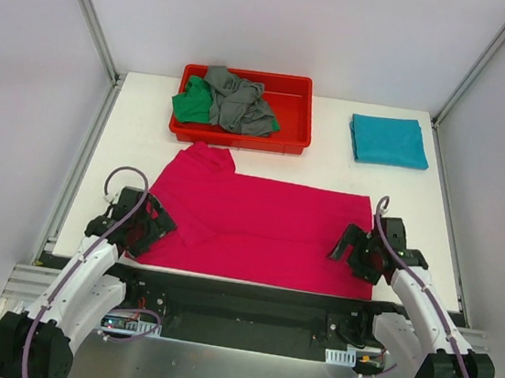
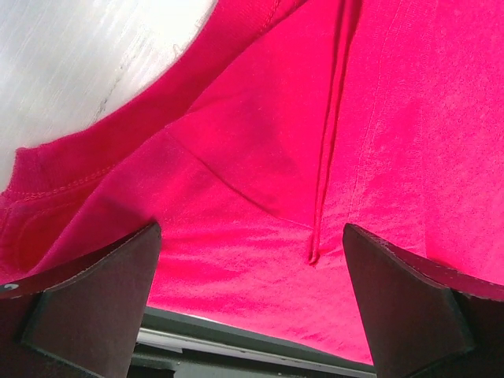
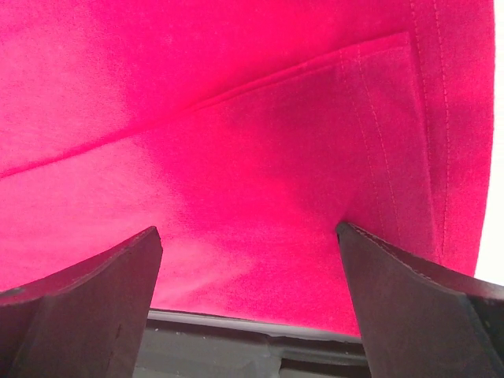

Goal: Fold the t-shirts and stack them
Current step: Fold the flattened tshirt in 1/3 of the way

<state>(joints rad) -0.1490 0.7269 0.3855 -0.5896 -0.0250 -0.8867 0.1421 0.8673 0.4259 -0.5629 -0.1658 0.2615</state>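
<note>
The magenta-pink t-shirt (image 1: pixel 266 232) lies spread flat across the near half of the table, folded lengthwise, with a sleeve at its far left. My left gripper (image 1: pixel 149 224) is open over the shirt's near left part; the left wrist view shows pink cloth (image 2: pixel 315 157) between the spread fingers (image 2: pixel 87 299). My right gripper (image 1: pixel 353 249) is open over the shirt's near right corner; the right wrist view shows the hem (image 3: pixel 378 142) between its fingers (image 3: pixel 409 307). A teal t-shirt (image 1: pixel 388 140) lies folded at the far right. The green t-shirt (image 1: pixel 192 104) and the grey t-shirt (image 1: pixel 237 101) lie crumpled in the red tray (image 1: pixel 286 141).
The red tray stands at the far middle of the table. White walls and metal frame posts (image 1: pixel 90 12) surround the table. The table's near edge (image 1: pixel 250 287) runs just below the pink shirt.
</note>
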